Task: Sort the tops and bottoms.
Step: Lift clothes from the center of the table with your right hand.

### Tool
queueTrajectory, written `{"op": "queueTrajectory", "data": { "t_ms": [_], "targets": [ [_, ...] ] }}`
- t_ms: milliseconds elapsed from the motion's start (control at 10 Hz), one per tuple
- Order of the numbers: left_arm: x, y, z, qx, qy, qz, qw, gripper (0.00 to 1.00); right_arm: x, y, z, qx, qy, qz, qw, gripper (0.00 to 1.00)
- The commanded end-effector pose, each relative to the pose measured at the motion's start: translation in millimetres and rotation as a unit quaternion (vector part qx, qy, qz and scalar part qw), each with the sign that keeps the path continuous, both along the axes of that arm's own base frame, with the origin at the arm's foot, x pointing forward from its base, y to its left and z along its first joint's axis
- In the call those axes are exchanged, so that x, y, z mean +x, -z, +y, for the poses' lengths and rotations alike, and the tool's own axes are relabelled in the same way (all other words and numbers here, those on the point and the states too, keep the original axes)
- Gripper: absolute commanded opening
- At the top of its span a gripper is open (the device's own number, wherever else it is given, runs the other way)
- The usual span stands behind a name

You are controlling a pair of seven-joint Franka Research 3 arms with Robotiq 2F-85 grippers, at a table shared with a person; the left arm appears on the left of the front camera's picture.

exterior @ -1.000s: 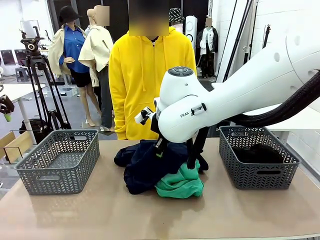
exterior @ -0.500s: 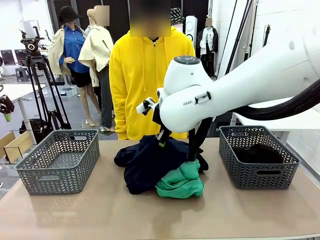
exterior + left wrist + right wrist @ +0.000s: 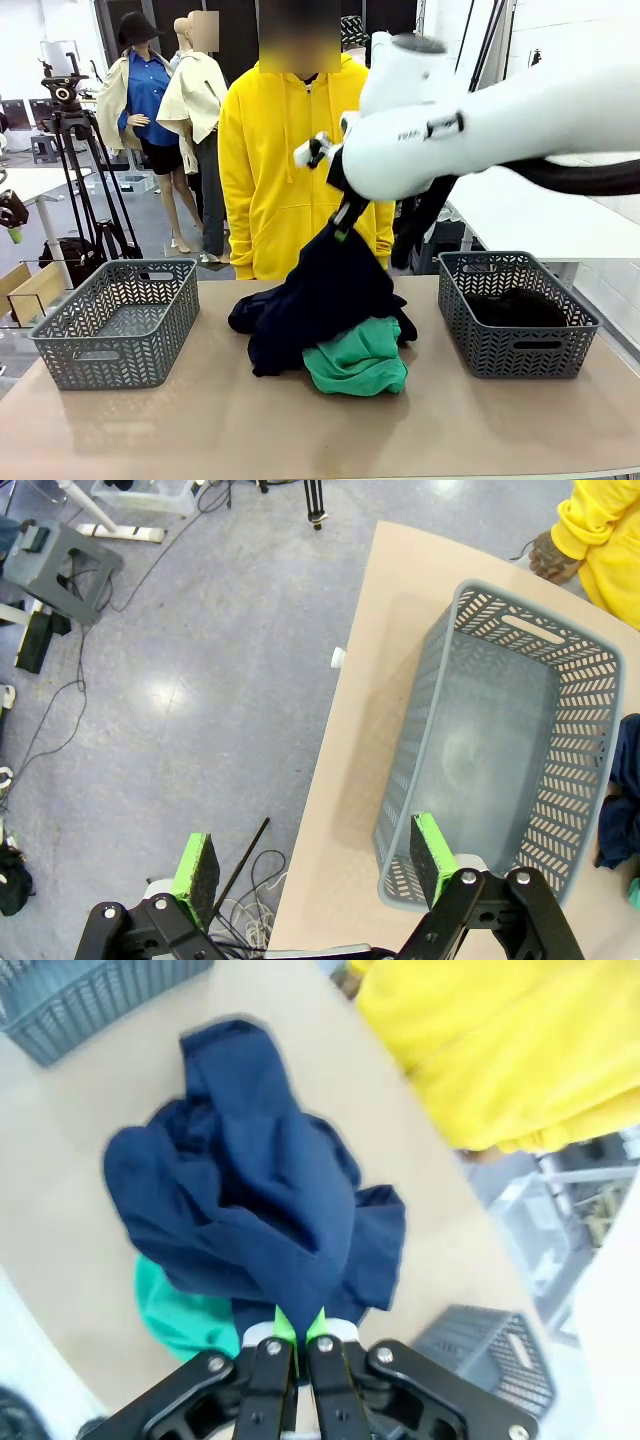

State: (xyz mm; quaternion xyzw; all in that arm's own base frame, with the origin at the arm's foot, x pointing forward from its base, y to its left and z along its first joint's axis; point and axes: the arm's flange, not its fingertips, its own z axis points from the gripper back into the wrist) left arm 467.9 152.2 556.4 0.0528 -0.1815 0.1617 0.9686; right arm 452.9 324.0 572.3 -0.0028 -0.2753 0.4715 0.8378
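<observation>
A: Where's the clothing?
B: I see the navy garment (image 3: 325,300) mid-table (image 3: 200,430), its top held up, its lower folds beside the green garment (image 3: 355,360).
A: Claws?
B: My right gripper (image 3: 297,1332) is clamped on it. My left gripper (image 3: 313,860) hangs spread above 1 grey basket (image 3: 420,730).

White robot arm's rounded joint housing (image 3: 415,140), right arm, front view: small dark printed lettering, opening letters "FRAN"; the remaining letters are too small to read.
</observation>
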Motion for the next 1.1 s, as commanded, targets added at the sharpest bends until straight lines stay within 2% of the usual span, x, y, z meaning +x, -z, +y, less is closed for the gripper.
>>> {"op": "queueTrajectory", "data": {
  "t_ms": [0, 200, 400, 700, 800, 1000],
  "targets": [
    [-1.5, -1.6, 0.4, 0.006, -0.001, 0.002, 1.0, 1.0, -0.5, -56.1, -11.5, 0.021, 0.0, -0.047, 0.999, 0.0],
    [-1.5, -1.6, 0.4, 0.006, -0.001, 0.002, 1.0, 1.0, -4.8, -118.1, -8.2, 0.038, 0.004, -0.112, 0.993, 0.0],
    [-1.5, -1.6, 0.4, 0.006, -0.001, 0.002, 1.0, 1.0, -6.4, -171.2, -14.3, 0.05, 0.017, -0.16, 0.986, 0.0],
    [-1.5, -1.6, 0.4, 0.006, -0.001, 0.002, 1.0, 1.0, -10.7, -232.4, -28.1, 0.063, 0.04, -0.211, 0.975, 0.0],
    [-1.5, -1.6, 0.4, 0.006, -0.001, 0.002, 1.0, 1.0, -15.3, -251.1, -31.8, 0.067, 0.05, -0.242, 0.967, 0.0],
    [-1.5, -1.6, 0.4, 0.006, -0.001, 0.002, 1.0, 1.0, -25.9, -275.0, -37.4, 0.064, 0.066, -0.269, 0.959, 0.0]
  ]
}}
